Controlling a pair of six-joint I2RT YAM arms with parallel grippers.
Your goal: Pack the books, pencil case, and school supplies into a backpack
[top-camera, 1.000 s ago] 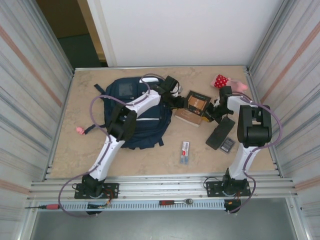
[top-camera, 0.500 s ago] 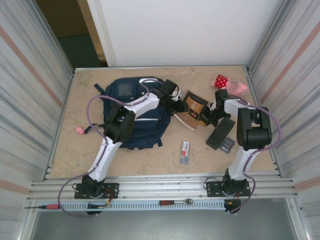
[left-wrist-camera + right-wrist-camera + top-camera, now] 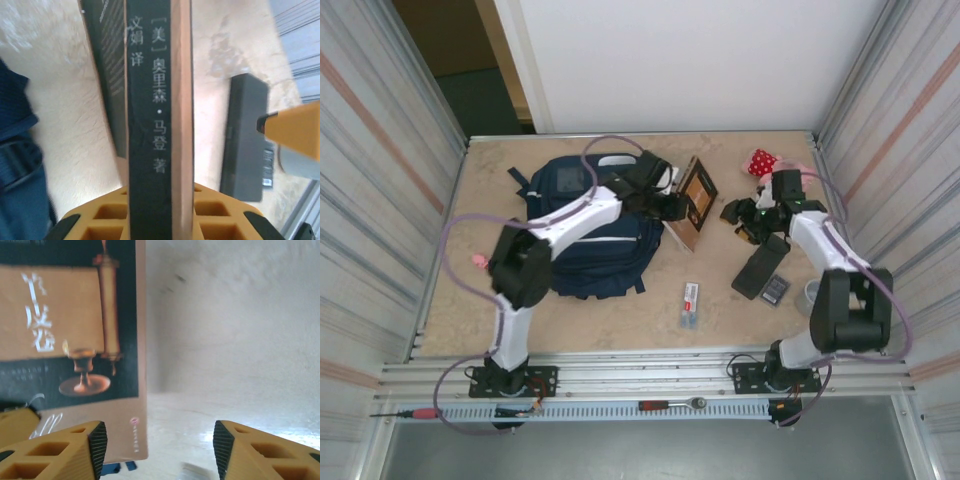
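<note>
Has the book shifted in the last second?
Yes. The book, clamped in the left claw, has tipped up on edge and shifted toward the backpack, away from the pencil case.

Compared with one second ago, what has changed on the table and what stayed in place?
The book, flat before, now stands tilted on its edge beside the backpack, clamped at the spine by the left gripper. The right gripper has drawn back from it to the right and is open. The pencil case, calculator, white pack and plush toy have not moved.
</note>
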